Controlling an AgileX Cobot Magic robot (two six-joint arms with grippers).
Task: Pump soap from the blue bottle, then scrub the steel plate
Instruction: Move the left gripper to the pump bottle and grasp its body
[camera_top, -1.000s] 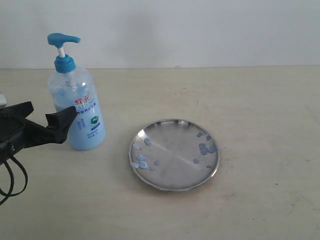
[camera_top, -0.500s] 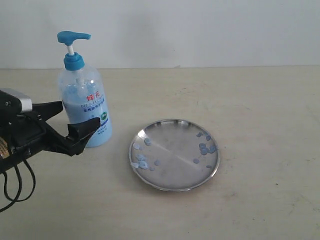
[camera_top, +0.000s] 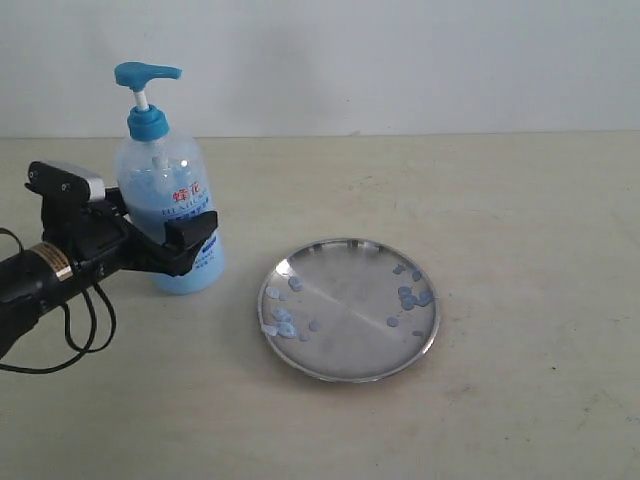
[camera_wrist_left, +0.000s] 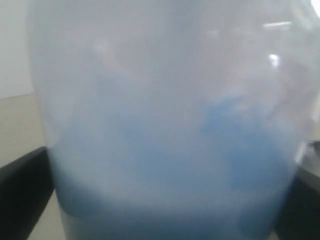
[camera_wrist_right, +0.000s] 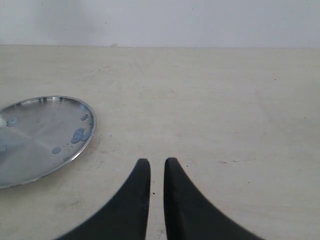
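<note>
**Q:** Left wrist view first: what lies between the left jaws?

**A:** The blue bottle, blurred and so close that it fills the picture. One dark jaw shows on each side of its lower body, right at its outline. I cannot tell whether they press on it or only flank it.

**Q:** Does the exterior view settle that?

**A:** No. The left arm reaches in low over the desk from the left edge with its jaws spread wide. One jaw crosses in front of the bottle's label and the other sits behind its left side. The bottle stands upright between them, toward the far left corner of the desk. Its pump head is up, with the spout pointing toward the right edge. Soap shows pale blue in the bottle's lower part.

**Q:** And the right jaws?

**A:** The right wrist view shows them drawn almost together, with only a thin slit between them. They grasp nothing and sit over bare desk. They do not appear in the exterior view.

**Q:** Where is the plate?

**A:** The steel plate lies flat near the middle of the desk. It is farther from the far edge than the bottle, on the bottle's right, and touches neither the bottle nor the left jaws. Small blue soap blobs cluster by its right rim, and more sit along its left rim. In the right wrist view the plate lies off to one side of the right jaws, apart from them.
</note>
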